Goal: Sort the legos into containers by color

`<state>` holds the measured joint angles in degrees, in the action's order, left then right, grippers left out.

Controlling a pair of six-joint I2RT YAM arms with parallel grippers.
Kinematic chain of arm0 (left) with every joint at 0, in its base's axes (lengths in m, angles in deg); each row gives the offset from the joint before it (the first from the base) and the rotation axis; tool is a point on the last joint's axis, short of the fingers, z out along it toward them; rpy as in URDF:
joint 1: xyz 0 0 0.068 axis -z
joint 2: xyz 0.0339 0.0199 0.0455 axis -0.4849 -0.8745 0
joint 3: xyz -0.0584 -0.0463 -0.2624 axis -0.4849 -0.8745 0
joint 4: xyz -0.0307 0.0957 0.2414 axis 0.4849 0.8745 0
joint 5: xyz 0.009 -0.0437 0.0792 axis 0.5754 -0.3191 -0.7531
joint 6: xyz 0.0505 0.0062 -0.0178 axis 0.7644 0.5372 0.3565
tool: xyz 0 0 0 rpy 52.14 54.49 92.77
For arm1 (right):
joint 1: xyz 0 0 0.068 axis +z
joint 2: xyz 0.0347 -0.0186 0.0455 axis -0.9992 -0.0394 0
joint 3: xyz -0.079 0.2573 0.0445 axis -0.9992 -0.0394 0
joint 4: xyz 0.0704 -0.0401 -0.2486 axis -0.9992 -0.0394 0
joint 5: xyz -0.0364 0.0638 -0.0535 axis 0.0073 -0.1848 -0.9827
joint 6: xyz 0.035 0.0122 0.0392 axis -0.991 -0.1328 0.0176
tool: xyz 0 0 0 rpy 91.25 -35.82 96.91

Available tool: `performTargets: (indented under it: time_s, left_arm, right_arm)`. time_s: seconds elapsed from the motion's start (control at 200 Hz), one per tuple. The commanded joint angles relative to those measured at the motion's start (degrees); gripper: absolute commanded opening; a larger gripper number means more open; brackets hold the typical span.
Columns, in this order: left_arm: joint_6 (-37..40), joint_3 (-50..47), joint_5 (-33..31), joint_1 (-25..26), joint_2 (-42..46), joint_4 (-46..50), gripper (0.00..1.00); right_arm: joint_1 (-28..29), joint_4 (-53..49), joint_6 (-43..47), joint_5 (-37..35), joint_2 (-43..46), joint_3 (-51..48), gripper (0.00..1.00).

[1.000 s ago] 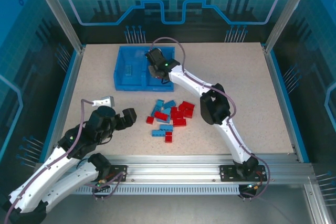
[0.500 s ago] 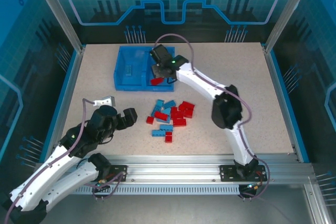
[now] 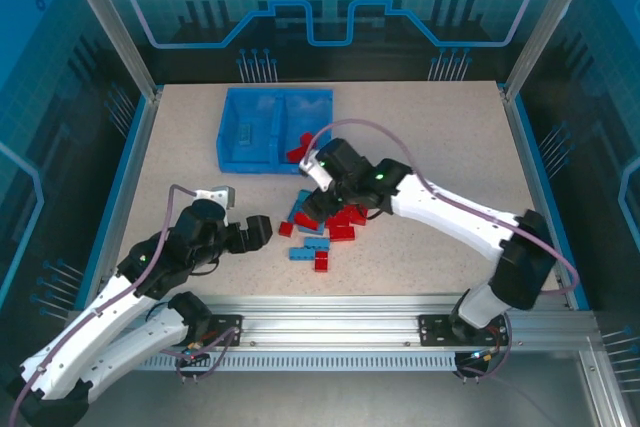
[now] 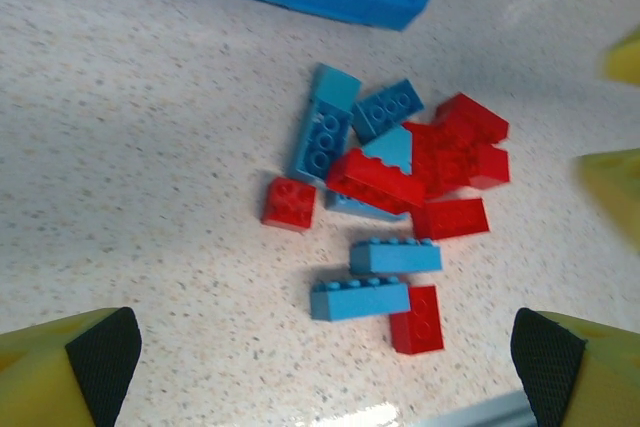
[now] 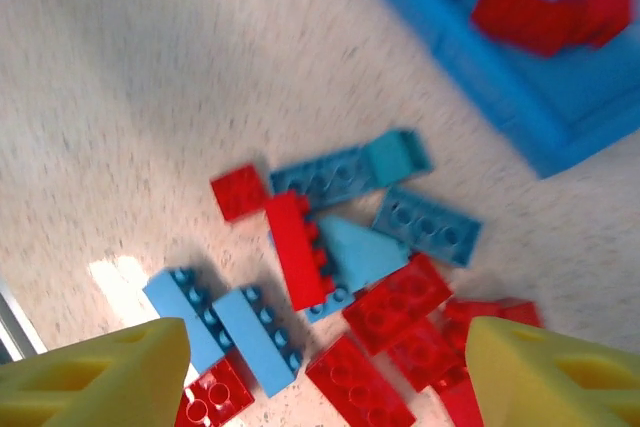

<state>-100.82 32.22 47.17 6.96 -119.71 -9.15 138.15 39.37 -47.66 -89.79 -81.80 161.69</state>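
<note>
R gripper (image 5: 320, 387) hovered directly over the lego pile (image 3: 325, 222) at table ctr, fingers well apart & empty. A long red brick (image 5: 297, 250) lay just ahead of them, long axis approx 12–6 in wrist view. L gripper (image 3: 255, 232), wide open w/ nothing held, sat at the pile's 9 o'clock, less close; blue bin (image 3: 222, 142) at 11.

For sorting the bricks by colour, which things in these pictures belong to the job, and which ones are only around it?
Belong to the job:
- red legos and blue legos, piled together
- blue bin, with red bricks in its right compartment
- left gripper and right gripper, both open

Only around it:
- table
- metal rail at the near edge
- enclosure panels
</note>
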Motion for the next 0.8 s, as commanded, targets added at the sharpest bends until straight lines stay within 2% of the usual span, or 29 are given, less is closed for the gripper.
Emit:
performTargets:
  time_s: [0.0,0.11,0.265,0.345,0.44,0.66,0.705,0.795]
  left_arm:
    - [1.80,-1.26,5.75,0.33,0.28,-1.83,0.99]
    - [0.53,-1.36,5.10,0.29,0.61,-0.32,0.99]
    - [-0.02,-2.25,4.40,0.32,2.16,0.98,0.99]
    - [-0.19,-2.56,3.96,0.31,2.66,1.37,0.99]
    - [-0.46,-2.81,3.44,0.33,2.80,1.47,0.99]
    - [-1.17,-3.35,3.35,0.31,2.52,0.44,0.99]
    - [-1.27,-3.41,3.34,0.26,2.38,0.33,0.99]
    - [-1.53,-3.26,3.42,0.33,2.36,0.25,0.99]
  right_arm:
    - [1.67,-2.24,3.56,2.25,-6.78,2.16,0.77]
    - [2.08,-2.22,3.30,-4.01,-14.05,5.59,0.78]
    - [2.05,-1.04,3.93,-2.61,-20.79,8.28,0.77]
    - [2.01,-1.08,3.46,-2.31,-23.10,8.83,0.68]
    - [2.06,-0.08,2.79,-1.64,-24.09,8.12,0.52]
    - [2.06,0.59,1.51,-2.28,-21.71,6.77,0.21]
    - [2.06,0.73,1.23,-2.62,-20.40,6.48,0.16]
    - [2.04,1.59,0.62,-3.92,-16.92,5.51,0.13]
